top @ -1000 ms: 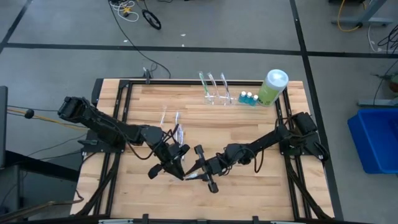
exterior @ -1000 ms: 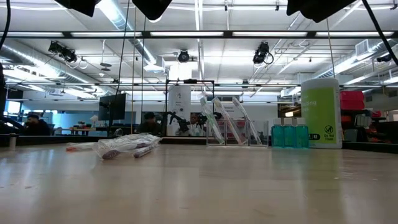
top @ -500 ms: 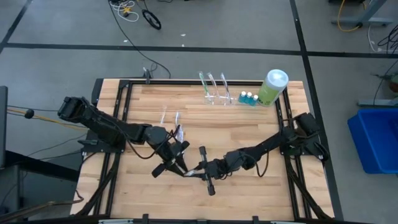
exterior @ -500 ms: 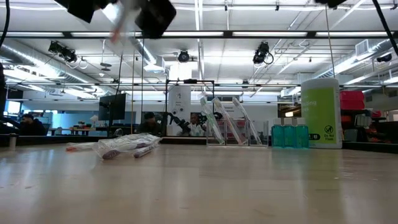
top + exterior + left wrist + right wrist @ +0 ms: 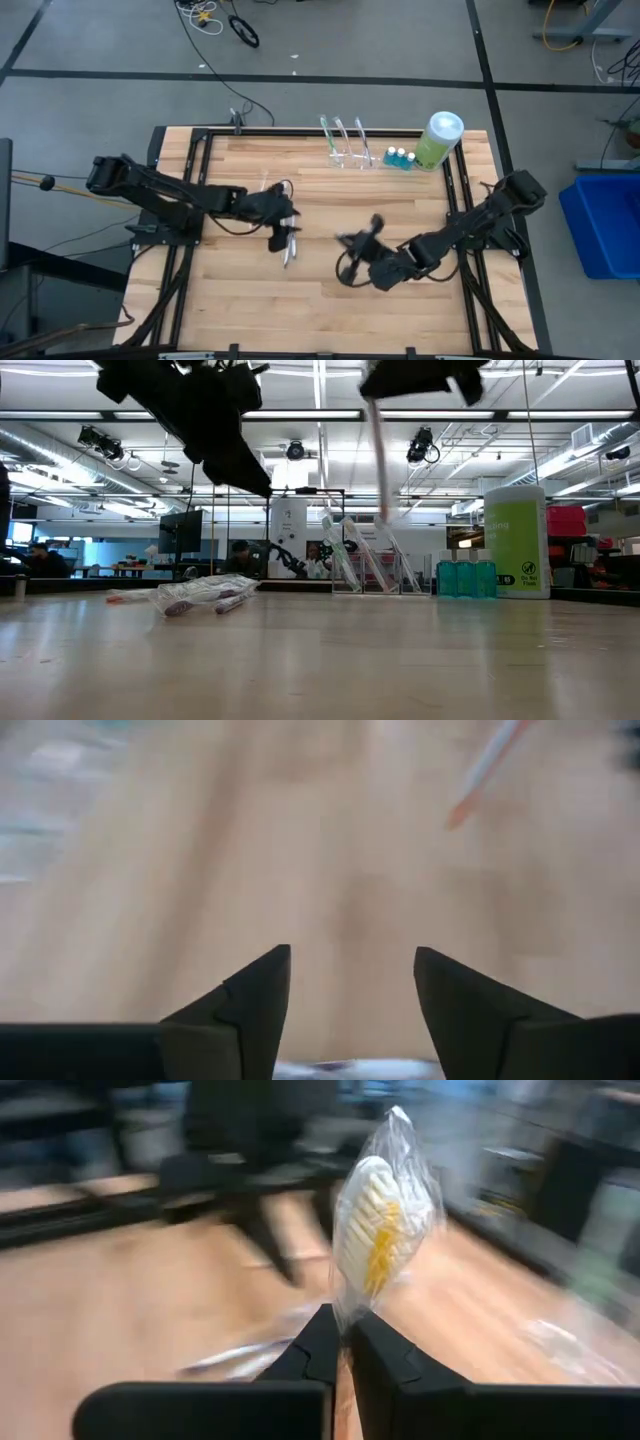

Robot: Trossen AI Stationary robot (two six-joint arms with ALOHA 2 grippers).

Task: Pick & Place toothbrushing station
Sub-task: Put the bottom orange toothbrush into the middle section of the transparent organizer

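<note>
The toothbrushing station [image 5: 346,155], a see-through rack with slim brushes leaning in its slots, stands at the table's far edge, also seen in the low view [image 5: 366,570]. My right gripper [image 5: 342,1330] is at mid-table, right of centre [image 5: 358,248], above the table, and is shut on a toothbrush in a clear wrapper [image 5: 383,1210]. My left gripper [image 5: 350,990] is open and holds nothing. It hovers left of centre [image 5: 287,238], above a clear bag of brushes. My right gripper pinches the wrapped toothbrush between its two fingers, just behind the head [image 5: 345,1315]. The white and yellow bristle head sticks out past the fingertips inside the wrapper. In the low view the brush [image 5: 378,455] hangs below the gripper, clear of the table.
A clear bag of more brushes [image 5: 200,595] lies on the table's left half. A big light-green bottle [image 5: 438,140] and small white-capped blue bottles [image 5: 400,158] stand right of the rack. Bare wood lies between the grippers and the rack.
Both grippers met at the toothbrush near the table's front centre. My left gripper has since drawn away from it toward the far edge. My right gripper has swung toward the right edge with the brush, which now hangs below it.
</note>
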